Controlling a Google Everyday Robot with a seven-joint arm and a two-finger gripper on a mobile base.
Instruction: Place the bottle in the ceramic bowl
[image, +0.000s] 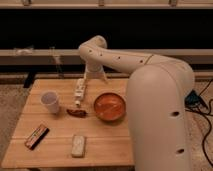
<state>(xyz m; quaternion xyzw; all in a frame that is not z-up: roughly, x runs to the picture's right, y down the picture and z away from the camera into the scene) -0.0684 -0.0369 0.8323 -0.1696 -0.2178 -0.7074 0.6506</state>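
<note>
Looming at the right, the robot arm (150, 100) bends down over the wooden table (55, 135). The ceramic bowl (110, 106) shows nothing inside, so the placing is yet undone. The bottle (78, 94) is outside the bowl, just left of its rim, near the white cup (50, 101). The gripper (84, 80) hangs at the bottle's upper end; it does not clasp the bottle.

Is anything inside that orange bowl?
No, the ceramic bowl shows only bare glaze; its near inner wall is hidden by the rim. The bottle is left of it, by the gripper.
</note>
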